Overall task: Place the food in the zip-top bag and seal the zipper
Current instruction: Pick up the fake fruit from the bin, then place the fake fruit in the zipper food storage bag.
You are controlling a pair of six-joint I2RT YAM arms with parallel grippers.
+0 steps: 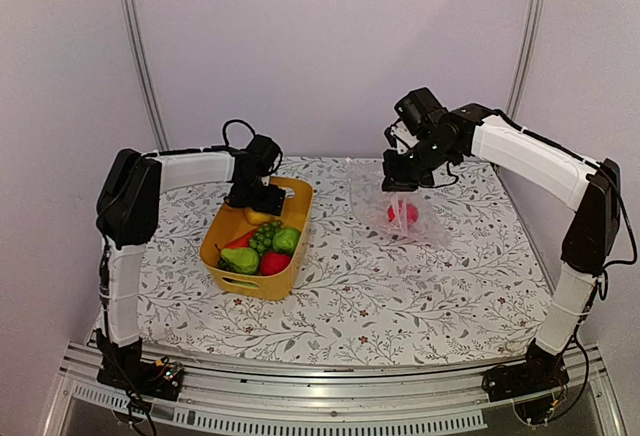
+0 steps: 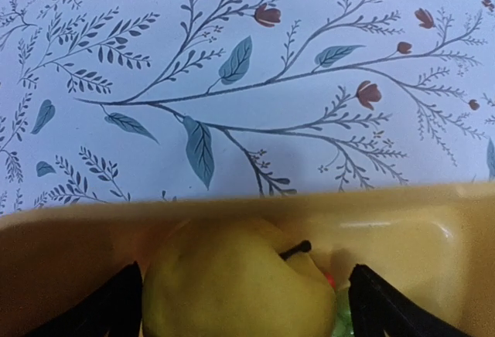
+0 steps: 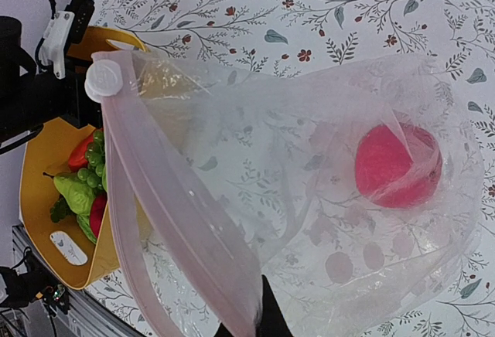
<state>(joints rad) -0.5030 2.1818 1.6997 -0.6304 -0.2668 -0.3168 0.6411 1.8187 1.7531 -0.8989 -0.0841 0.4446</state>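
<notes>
Your left gripper (image 1: pixel 264 199) stands spread astride a yellow fruit (image 2: pixel 232 291) in the yellow basket (image 1: pixel 250 282). Your right gripper (image 1: pixel 400 182) pinches the zip-top bag (image 3: pixel 309 221) at its zipper (image 3: pixel 162 198); one red fruit (image 3: pixel 398 165) lies inside.

I see my left tool (image 1: pixel 263 194) down in the far end of the yellow basket (image 1: pixel 248 281) of food (image 1: pixel 265 246). My right tool (image 1: pixel 400 181) grips the top of the zip-top bag (image 1: pixel 428 224) on the worktop (image 1: pixel 400 306), one red piece (image 1: pixel 403 214) inside.
</notes>
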